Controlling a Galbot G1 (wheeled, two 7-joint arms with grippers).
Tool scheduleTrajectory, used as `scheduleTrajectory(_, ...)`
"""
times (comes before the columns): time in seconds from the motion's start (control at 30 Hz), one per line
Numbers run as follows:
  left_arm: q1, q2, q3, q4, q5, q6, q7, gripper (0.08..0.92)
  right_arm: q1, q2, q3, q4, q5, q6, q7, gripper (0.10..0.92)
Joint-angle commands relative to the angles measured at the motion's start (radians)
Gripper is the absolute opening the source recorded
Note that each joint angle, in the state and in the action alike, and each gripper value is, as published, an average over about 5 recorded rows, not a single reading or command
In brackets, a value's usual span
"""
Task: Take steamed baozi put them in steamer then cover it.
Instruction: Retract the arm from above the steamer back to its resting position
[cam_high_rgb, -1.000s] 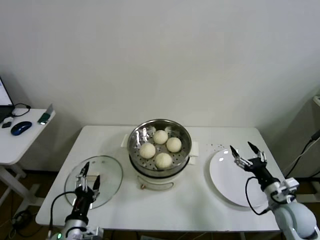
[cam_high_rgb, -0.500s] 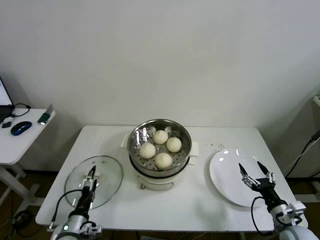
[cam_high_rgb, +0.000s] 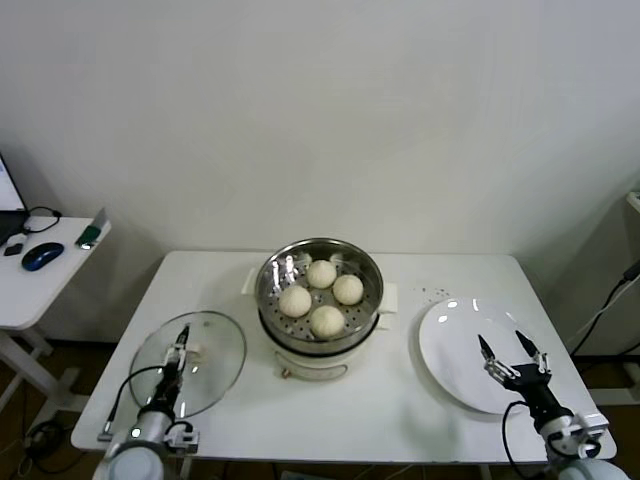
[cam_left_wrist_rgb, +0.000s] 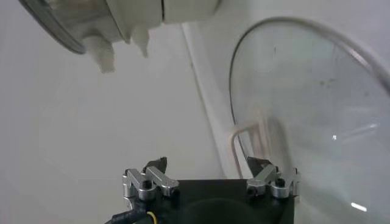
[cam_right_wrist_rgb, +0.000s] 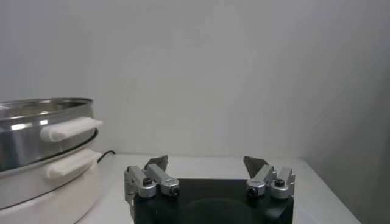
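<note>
On the white rectangular table (cam_high_rgb: 400, 420), at its centre, stands the round, shiny stainless-steel steamer (cam_high_rgb: 319, 300) on its white electric base with side handles; the pot is uncovered. Four small, round, cream-white steamed baozi (cam_high_rgb: 322, 297) rest on the perforated tray inside, grouped close together in a rough diamond. In the right wrist view the steamer (cam_right_wrist_rgb: 42, 158) appears from the side, its two white handles stacked one above the other.

Toward the robot's left, the round glass lid (cam_high_rgb: 195, 360) with a white handle lies flat on the table, apart from the steamer. The left gripper (cam_high_rgb: 178, 350) sits low over the near part of this lid, fingers spread apart and holding nothing. The left wrist view shows the lid (cam_left_wrist_rgb: 317, 115) and its white handle (cam_left_wrist_rgb: 244, 140) just beyond the fingertips of the left gripper (cam_left_wrist_rgb: 210, 173); whether they touch cannot be told.

Toward the robot's right, the flat white round plate (cam_high_rgb: 455, 340) lies bare near the table edge. The right gripper (cam_high_rgb: 512, 355) hovers over the near side of the plate, its two dark fingers spread wide and empty. The right wrist view confirms this right gripper (cam_right_wrist_rgb: 208, 167) with its jaws apart, pointing level toward the wall.

Beyond the table, at far left, a small white side desk (cam_high_rgb: 50, 275) carries a blue computer mouse (cam_high_rgb: 41, 256).
</note>
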Motion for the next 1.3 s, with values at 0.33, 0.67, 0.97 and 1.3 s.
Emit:
scheduleTrajectory(0.33, -0.148, 0.015, 0.026, 0.159, -0.094, -0.014, -0.036, 0.823, -0.005, 0.020, 0.001, -0.013, -0.080, 0.019, -0.008, 0.823)
scheduleTrajectory(0.67, -0.148, 0.016, 0.034, 0.166, -0.164, -0.032, -0.048, 0.646, 0.002, 0.040, -0.002, -0.038, -0.125, 0.040, -0.020, 0.823)
scheduleTrajectory(0.97, -0.128, 0.025, 0.030, 0.119, -0.208, -0.030, -0.064, 0.387, 0.018, 0.045, -0.008, -0.053, -0.142, 0.045, -0.021, 0.823)
scheduleTrajectory(1.3, 0.004, 0.065, 0.017, -0.153, -0.269, 0.072, -0.043, 0.151, 0.045, 0.023, -0.017, -0.072, -0.146, 0.044, -0.016, 0.823)
